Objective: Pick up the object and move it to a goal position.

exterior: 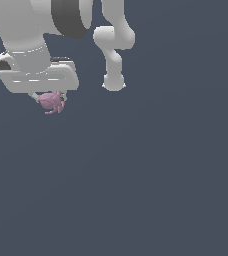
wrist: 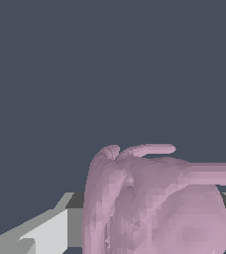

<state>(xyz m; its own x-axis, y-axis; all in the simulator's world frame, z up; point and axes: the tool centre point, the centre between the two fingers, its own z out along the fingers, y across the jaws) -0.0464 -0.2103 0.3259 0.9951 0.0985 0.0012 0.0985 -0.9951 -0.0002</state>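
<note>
Flat dark slate-blue ground (exterior: 151, 190) fills both views; no surface detail, no goal marker to be seen.

White, jointed Panda arm (exterior: 36, 30) enters from the upper part of the exterior view, on that view's left, with a dark grey band round one link. A further white segment of it (exterior: 114, 55) shows farther off toward the middle, probably the lower links and base.

Broad white gripper (exterior: 50, 98) hangs under the wrist block, fingers pointing down. Only short grey stubs show on either side of the load; one pale finger (wrist: 50, 233) appears close up in the wrist view, with a second at the opposite edge.

Small pink-mauve lumpy blob with thin protruding bits (exterior: 52, 102) sits directly beneath the gripper body, on the exterior view's left, upper part. In the wrist view it bulks large (wrist: 154, 208) between the fingers, prongs sticking outward. Judgement: fingers are clamped on the blob from both sides, which is why it stays tucked under the palm. Whether it is clear of the ground cannot be told, as no shadow or contact line shows.

Likely step: carrying toward the goal.
</note>
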